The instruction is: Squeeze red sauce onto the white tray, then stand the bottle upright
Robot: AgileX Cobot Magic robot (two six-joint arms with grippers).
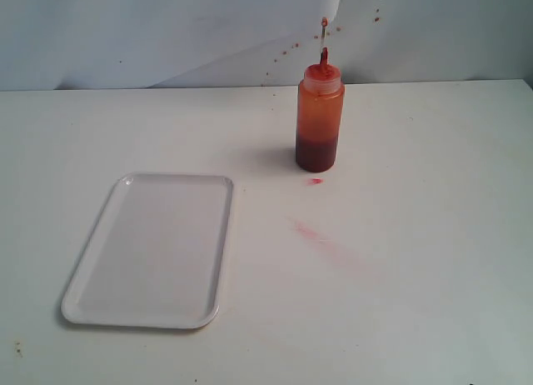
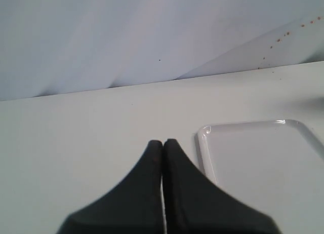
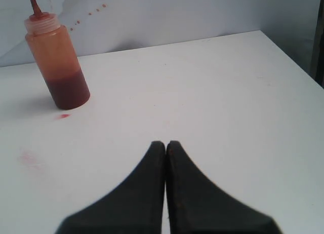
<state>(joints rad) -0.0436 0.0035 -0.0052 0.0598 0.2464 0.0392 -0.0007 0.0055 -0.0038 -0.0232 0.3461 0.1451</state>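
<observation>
The bottle [image 1: 320, 118] stands upright at the back of the white table, orange-red with dark red sauce at its base, nozzle up and cap dangling above. It also shows in the right wrist view as the bottle [image 3: 56, 59]. A small drop of red sauce [image 1: 314, 182] lies just in front of it, the same drop [image 3: 63, 116]. The white tray [image 1: 154, 250] lies flat at the front left with no sauce on it; its corner is the tray [image 2: 253, 158]. My left gripper [image 2: 163, 143] and right gripper [image 3: 166, 143] are both shut on nothing, far from the bottle, and neither shows in the exterior view.
A faint pinkish smear [image 1: 321, 235] streaks the table right of the tray. Red specks dot the pale backdrop [image 1: 283, 56] behind the bottle. The table's right edge [image 3: 288, 56] lies near the right gripper.
</observation>
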